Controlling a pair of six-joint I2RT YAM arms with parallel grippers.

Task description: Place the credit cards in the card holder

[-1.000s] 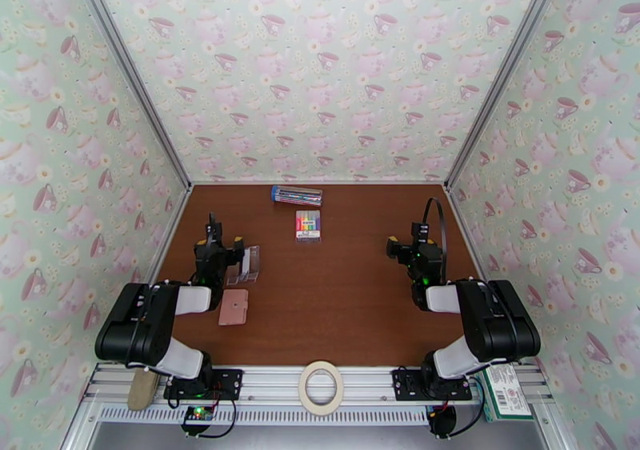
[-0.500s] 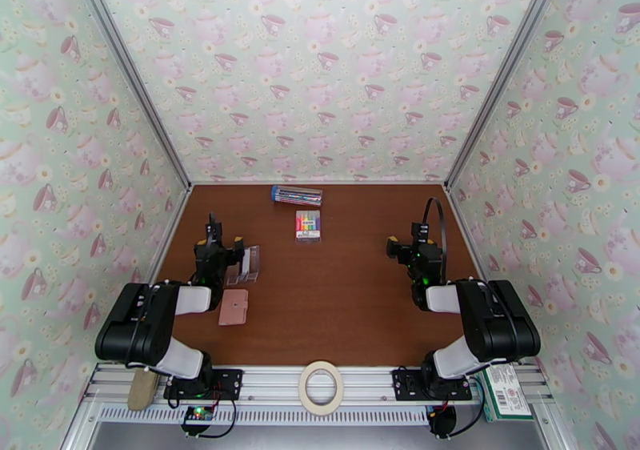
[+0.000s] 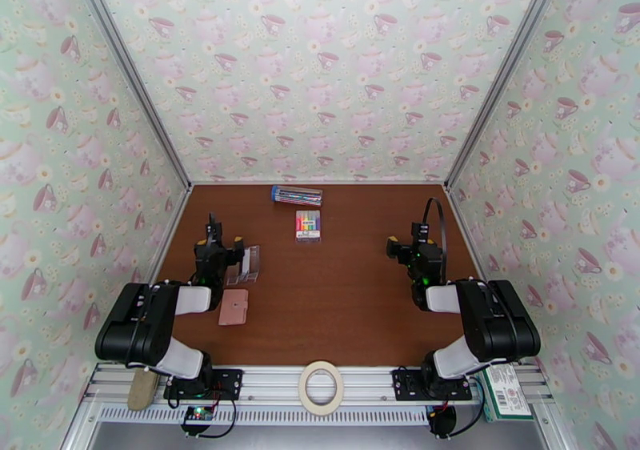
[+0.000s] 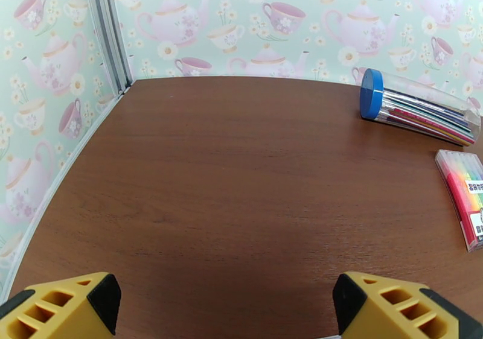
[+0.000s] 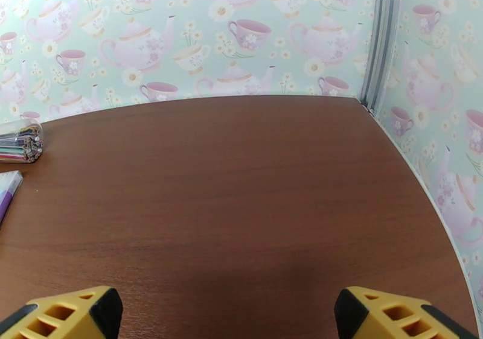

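Two grippers stand spread wide with nothing between their fingers: the left gripper at the left middle of the overhead view, the right gripper at the right middle. The credit cards sit in a small pale cluster just right of the left gripper. Whether they touch it is too small to tell. The card holder lies just below them, toward the lower left, apparently folded shut with its pink outside up.

No card is in hand yet, so the step is probably the first approach, and the left arm is the closer one. Its wrist view looks past the cards to bare table, with the pen box at the upper right and the marker pack at the right edge. It likely needs to draw back and tip down until the cards come between its yellow fingers.

The holder probably has to be opened first, which suits the right gripper pinning one flap. Thin cards offer little edge, so a low, slightly angled pinch on a single card seems safest.
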